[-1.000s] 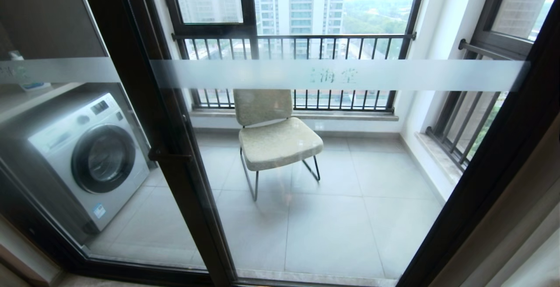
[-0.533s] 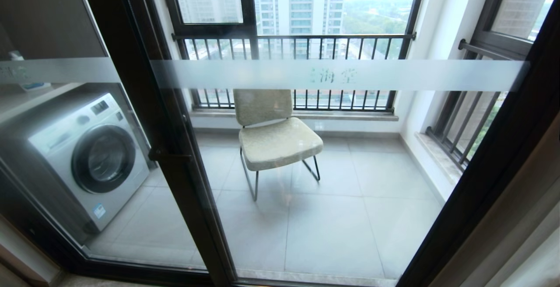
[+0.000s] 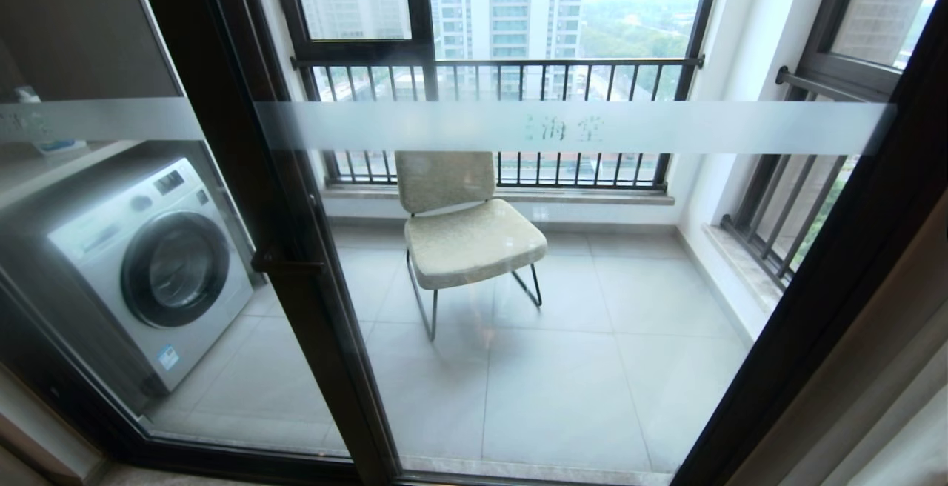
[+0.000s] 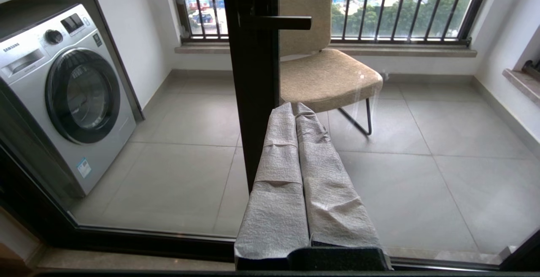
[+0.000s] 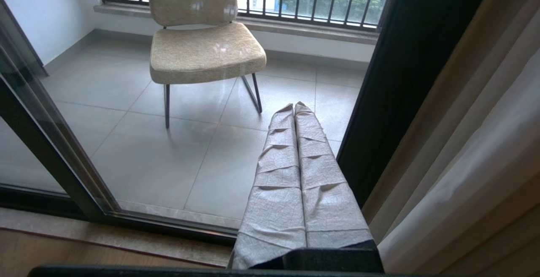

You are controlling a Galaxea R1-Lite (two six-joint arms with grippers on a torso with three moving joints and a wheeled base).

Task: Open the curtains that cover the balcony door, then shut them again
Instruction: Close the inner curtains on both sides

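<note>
Both fingers (image 4: pixel 295 108) (image 5: pixel 294 107) closed, curtains (image 5: pixel 472 150) mostly rt wrist, washer (image 4: pixel 63 91) left only

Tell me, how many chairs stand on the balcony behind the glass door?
1. The chair stands on the balcony floor, in front of the barred railing, right of the washing machine. Areas outside the views may hide more.

Before me stands the balcony door (image 3: pixel 563 249). Behind its glass, a chair (image 3: pixel 466 234) sits in the middle, a washing machine (image 3: pixel 152 264) to its left. The curtains (image 3: pixel 900 382) hang at my right.
</note>
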